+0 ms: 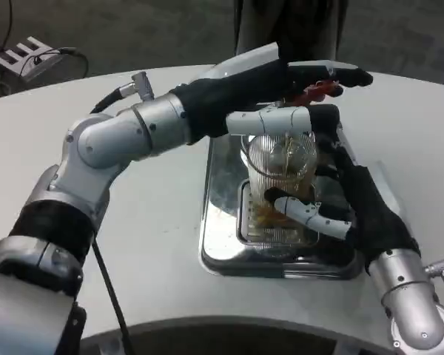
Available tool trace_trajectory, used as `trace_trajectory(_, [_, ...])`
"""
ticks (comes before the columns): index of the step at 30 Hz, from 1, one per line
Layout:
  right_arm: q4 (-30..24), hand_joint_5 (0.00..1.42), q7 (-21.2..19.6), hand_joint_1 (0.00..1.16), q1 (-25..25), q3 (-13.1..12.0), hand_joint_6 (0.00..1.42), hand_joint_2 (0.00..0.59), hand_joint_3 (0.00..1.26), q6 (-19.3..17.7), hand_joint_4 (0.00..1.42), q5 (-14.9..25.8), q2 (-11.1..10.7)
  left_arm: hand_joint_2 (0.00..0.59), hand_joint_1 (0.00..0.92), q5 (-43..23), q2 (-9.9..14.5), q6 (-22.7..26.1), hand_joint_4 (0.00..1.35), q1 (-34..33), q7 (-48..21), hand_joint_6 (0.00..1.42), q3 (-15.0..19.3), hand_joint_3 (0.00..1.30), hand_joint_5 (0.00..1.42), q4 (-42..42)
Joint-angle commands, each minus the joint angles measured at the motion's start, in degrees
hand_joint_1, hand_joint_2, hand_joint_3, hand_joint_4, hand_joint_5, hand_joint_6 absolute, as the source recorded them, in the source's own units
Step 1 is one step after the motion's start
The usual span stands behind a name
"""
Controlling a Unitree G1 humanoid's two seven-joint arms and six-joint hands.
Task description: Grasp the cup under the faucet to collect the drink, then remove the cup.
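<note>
One clear cup (283,166) beside the open right hand, on one shiny tray (222,222), left hand (281,85) flat and open above.

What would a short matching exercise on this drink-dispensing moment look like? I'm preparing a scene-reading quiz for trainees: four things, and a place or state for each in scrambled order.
Things:
1. cup
2. left hand
3. right hand
4. metal tray

Places or states:
A. lies flat on the white table, under the cup
B. reaches over the top of the cup
C. clear, ribbed, with amber drink in its lower part
D. is open at the cup's side

Pairs: 1-C, 2-B, 3-D, 4-A
</note>
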Motion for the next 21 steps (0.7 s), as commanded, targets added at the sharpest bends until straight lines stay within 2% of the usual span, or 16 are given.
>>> trace_trajectory(1, [1.72,0.21,-0.79,0.73,-1.3,0.45,0.25,0.186,0.0,-1.7,0.08,1.03,0.26,0.0,0.0,2.29,0.3,1.18,0.1,1.01,-2.39,0.12,-1.17,0.19,0.13,1.35])
trace_trajectory(14, [7.95,0.21,-2.53,0.73,-4.83,0.95,0.25,0.184,0.0,-3.91,0.08,2.52,0.74,0.0,0.0,2.38,0.08,1.18,0.1,-0.02,-2.76,0.11,-1.16,0.19,0.14,1.39])
trace_trajectory(21, [8.54,0.21,-2.36,0.73,-5.21,1.08,0.25,0.183,0.0,-3.99,0.09,3.15,0.35,0.0,0.0,2.56,0.18,1.1,0.11,-0.25,-2.99,0.11,-1.05,0.2,0.14,1.46])
